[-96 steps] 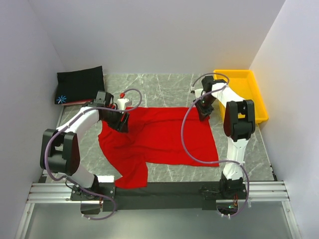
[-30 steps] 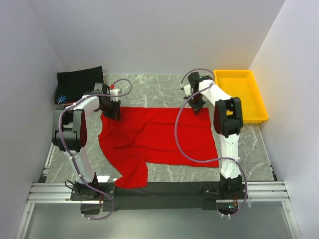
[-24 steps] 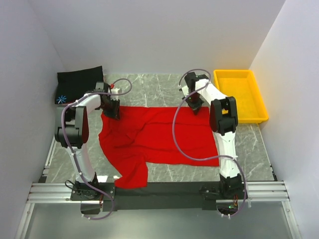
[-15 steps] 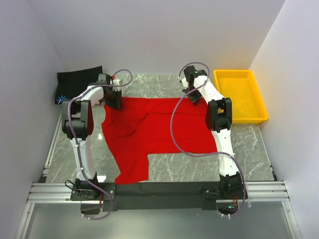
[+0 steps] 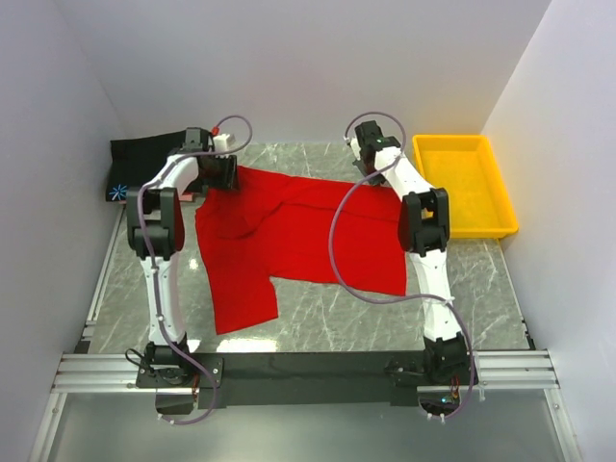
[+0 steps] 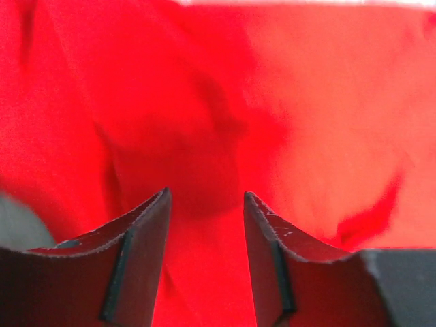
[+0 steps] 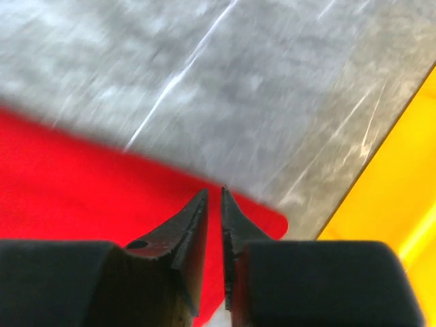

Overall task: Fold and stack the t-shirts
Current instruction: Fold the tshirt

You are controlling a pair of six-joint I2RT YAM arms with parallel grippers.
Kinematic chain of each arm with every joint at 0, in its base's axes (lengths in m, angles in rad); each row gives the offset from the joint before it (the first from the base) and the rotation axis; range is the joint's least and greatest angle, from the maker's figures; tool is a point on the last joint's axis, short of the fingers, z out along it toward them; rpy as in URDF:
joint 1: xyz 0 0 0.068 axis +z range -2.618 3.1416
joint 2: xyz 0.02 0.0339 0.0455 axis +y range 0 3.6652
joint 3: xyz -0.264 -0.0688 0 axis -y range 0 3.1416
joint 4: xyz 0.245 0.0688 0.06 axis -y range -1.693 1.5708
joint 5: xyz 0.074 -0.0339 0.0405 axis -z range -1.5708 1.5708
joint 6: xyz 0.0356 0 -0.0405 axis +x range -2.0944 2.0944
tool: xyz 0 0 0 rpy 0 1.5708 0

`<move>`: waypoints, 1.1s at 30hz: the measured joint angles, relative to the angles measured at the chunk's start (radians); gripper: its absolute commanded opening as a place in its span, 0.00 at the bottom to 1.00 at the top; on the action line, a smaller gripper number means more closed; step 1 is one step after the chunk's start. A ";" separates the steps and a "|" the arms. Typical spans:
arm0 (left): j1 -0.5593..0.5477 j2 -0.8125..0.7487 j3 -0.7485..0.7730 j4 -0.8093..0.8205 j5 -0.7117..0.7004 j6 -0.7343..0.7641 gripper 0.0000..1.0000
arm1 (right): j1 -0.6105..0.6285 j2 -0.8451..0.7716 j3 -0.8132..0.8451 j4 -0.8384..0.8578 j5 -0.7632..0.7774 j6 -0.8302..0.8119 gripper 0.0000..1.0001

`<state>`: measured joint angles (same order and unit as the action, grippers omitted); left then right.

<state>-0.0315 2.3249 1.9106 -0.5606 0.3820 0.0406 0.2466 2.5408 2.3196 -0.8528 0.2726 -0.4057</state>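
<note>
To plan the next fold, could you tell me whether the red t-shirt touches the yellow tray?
No, bare grey tabletop shows between the red t-shirt and the yellow tray.

A red t-shirt point(image 5: 289, 231) lay spread on the grey marbled surface point(image 5: 327, 327), one part of it reaching toward the near edge. The left tool point(image 5: 223, 173) sat at its far left corner and the right tool point(image 5: 369, 171) at its far right corner. A folded black t-shirt point(image 5: 144, 154) lay at the far left, and a yellow tray point(image 5: 464, 178) at the far right.
</note>
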 measured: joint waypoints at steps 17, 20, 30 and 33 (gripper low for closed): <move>-0.061 -0.347 -0.410 -0.006 0.132 0.007 0.56 | -0.008 -0.336 -0.297 -0.127 -0.264 0.114 0.06; -0.071 -0.323 -0.419 -0.006 0.122 -0.009 0.57 | -0.018 -0.300 -0.304 -0.161 -0.294 0.141 0.05; -0.113 -0.279 -0.419 -0.003 0.160 -0.063 0.53 | -0.028 -0.296 -0.343 -0.185 -0.320 0.170 0.05; -0.151 -0.279 -0.419 0.003 0.185 -0.064 0.53 | -0.035 -0.296 -0.345 -0.189 -0.324 0.174 0.04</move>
<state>-0.1825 2.0460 1.4918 -0.5571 0.5671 -0.0231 0.2119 2.2452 1.9743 -1.0416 -0.0513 -0.2317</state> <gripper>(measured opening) 0.533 0.051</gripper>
